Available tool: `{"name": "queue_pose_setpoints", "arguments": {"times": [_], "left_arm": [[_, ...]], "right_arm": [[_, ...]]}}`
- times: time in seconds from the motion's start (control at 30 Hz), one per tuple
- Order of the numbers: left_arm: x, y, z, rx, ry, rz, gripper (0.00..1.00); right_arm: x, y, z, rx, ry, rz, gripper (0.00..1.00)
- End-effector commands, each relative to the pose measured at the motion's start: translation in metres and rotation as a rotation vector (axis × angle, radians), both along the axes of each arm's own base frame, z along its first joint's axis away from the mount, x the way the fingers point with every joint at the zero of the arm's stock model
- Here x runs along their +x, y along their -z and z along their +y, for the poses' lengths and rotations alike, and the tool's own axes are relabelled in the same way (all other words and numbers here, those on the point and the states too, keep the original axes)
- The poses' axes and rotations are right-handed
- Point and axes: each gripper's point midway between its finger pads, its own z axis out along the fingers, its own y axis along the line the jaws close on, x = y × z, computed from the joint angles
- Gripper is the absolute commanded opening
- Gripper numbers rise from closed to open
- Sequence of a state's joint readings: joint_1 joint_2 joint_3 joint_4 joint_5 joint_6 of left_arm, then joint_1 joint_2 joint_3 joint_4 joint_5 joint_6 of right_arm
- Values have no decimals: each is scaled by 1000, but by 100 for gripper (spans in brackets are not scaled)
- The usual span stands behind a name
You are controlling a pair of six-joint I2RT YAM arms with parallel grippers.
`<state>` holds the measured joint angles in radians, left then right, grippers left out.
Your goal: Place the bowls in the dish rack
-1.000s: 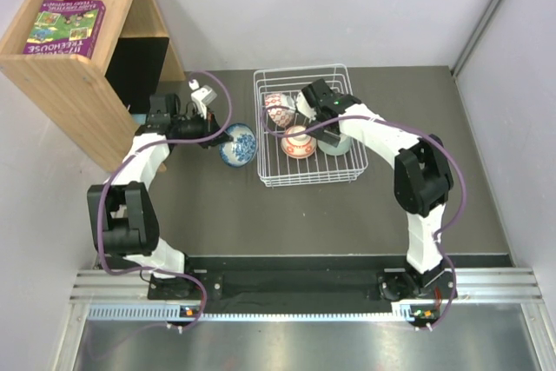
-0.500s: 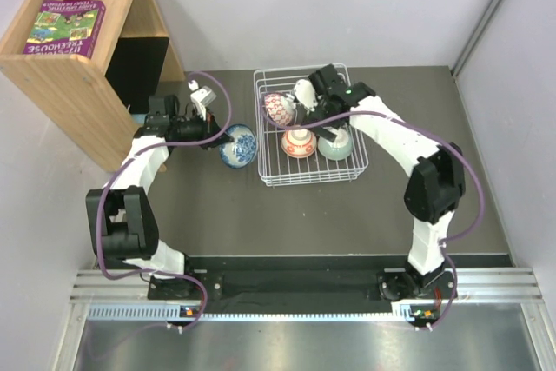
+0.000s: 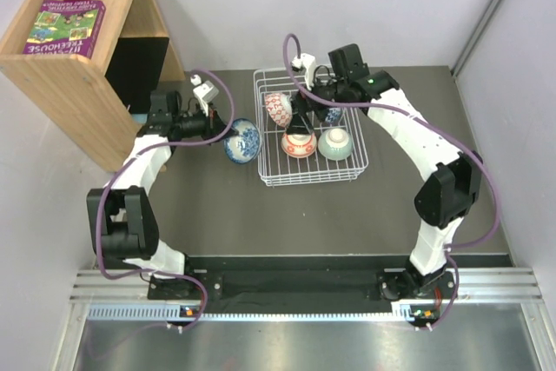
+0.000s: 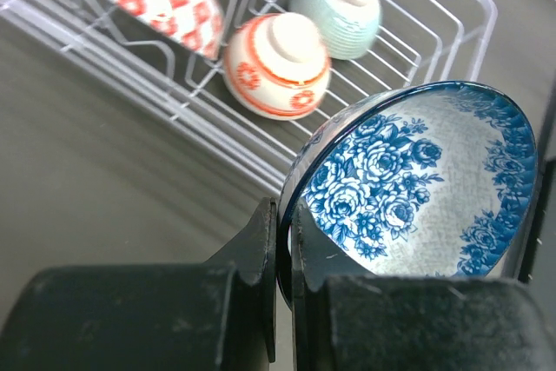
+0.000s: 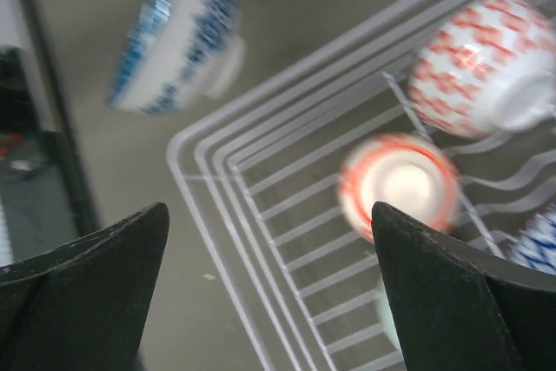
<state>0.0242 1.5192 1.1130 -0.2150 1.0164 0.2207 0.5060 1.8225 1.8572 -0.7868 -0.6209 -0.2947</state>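
My left hand (image 4: 283, 249) pinches the glossy blue-and-white bowl (image 4: 408, 180) by its rim; right hand (image 5: 269, 249) gapes over the wire rack (image 3: 304, 175).

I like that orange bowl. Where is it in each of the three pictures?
Top external: the orange bowl sits in the near-left part of the rack, at mid-picture.
Left wrist: the bowl is at upper middle, foot up.
Right wrist: the bowl is right of centre and blurred.
Shared landmark: the red-and-white bowl beside it shows in all three views.
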Motion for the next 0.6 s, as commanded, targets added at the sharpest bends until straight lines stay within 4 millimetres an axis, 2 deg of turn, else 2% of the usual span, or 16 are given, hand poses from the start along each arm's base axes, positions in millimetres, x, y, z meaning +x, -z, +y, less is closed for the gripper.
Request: {"name": "queue_pose_setpoints", "arguments": {"times": [0.0, 0.07, 0.1, 0.2, 0.37, 0.57], "left_arm": [[-5, -34, -19, -39, 163, -116, 0], [-7, -32, -20, -47, 181, -104, 0], [-10, -32, -30, -45, 207, -108, 0], [-9, -30, -35, -6, 194, -133, 0], [-7, -35, -42, 35, 150, -207, 0], [-12, -47, -48, 41, 136, -261, 0]], "right_arm": [[-32, -25, 36, 283, -165, 220, 100], [-35, -27, 42, 333, -200, 253, 100], [-45, -25, 44, 363, -218, 342, 100], [-50, -25, 49, 417, -250, 420, 100], [-49, -20, 53, 443, -261, 473, 100], [-44, -1, 57, 443, -226, 520, 100]]}}
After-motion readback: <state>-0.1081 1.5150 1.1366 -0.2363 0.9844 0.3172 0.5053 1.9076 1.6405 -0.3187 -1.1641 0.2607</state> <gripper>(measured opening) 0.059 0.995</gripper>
